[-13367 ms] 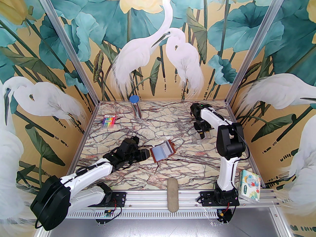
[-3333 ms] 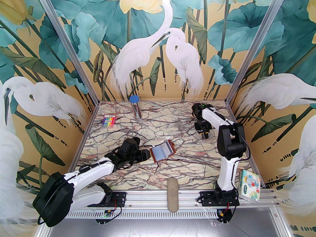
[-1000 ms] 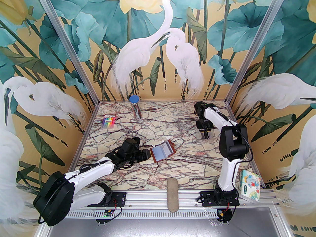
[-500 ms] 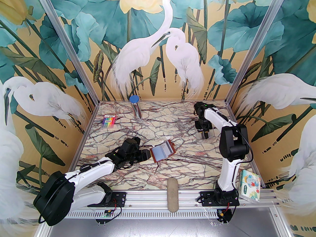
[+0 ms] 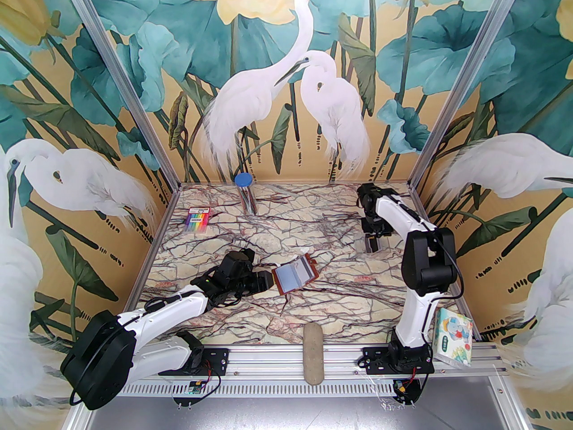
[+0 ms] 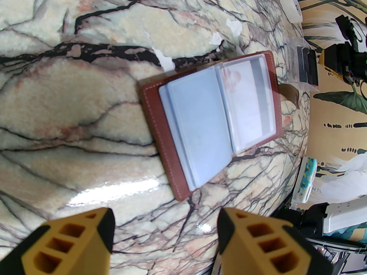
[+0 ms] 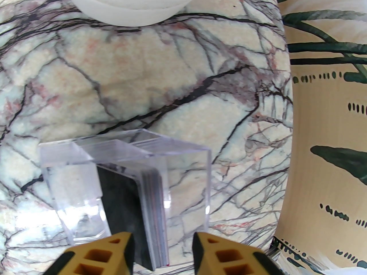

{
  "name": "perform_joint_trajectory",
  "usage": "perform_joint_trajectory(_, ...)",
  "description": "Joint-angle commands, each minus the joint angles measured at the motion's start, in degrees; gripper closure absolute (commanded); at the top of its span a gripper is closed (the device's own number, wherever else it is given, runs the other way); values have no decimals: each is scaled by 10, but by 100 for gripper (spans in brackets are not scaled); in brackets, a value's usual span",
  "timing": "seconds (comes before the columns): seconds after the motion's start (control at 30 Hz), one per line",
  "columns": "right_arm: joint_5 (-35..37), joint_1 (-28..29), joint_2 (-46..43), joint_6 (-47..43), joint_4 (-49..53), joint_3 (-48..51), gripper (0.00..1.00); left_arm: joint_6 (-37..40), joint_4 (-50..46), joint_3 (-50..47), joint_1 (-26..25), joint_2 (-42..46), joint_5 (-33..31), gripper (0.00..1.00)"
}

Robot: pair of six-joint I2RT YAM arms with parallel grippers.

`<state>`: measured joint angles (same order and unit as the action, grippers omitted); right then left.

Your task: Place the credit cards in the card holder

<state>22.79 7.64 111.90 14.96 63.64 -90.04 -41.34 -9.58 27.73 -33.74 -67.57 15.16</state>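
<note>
The card holder (image 5: 296, 277) lies open on the marble table, brown leather with pale bluish sleeves (image 6: 200, 130); a whitish card with a grey stripe (image 6: 249, 102) shows in its far sleeve. My left gripper (image 5: 270, 280) sits just left of it, open and empty (image 6: 166, 228). The credit cards (image 7: 150, 208) stand on edge as a dark stack in a clear plastic box (image 7: 123, 153) at the back right, also seen from the left wrist (image 6: 306, 64). My right gripper (image 5: 372, 245) hangs over that stack, its yellow fingers (image 7: 206, 253) apart on either side, with a gap on the right.
A white tape roll (image 7: 134, 1) lies just beyond the clear box. A rainbow pen pack (image 5: 197, 220) and a blue-lidded tube (image 5: 244, 195) sit at the back left. Flat white patches on the marble show behind the card holder. A tissue pack (image 5: 453, 336) and a grey oblong pad (image 5: 313, 352) rest at the near edge.
The right arm has shifted a little to the right and back over the clear box. The left arm and the card holder have not moved.
</note>
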Motion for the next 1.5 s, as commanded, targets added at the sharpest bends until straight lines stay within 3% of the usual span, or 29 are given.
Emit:
perform_joint_trajectory(0.0,20,0,20,3,9,-3,53,-7,6,-7,4,0,8,35)
perform_joint_trajectory(0.33,8,1,47,-2,18,-5,48,-6,9,-8,3,-1,9,35)
perform_joint_trajectory(0.83,45,1,44,3,27,-8,62,-4,7,-3,4,-5,9,35)
perform_joint_trajectory(1.47,63,-3,21,7,32,-7,68,-3,8,0,4,-11,12,35)
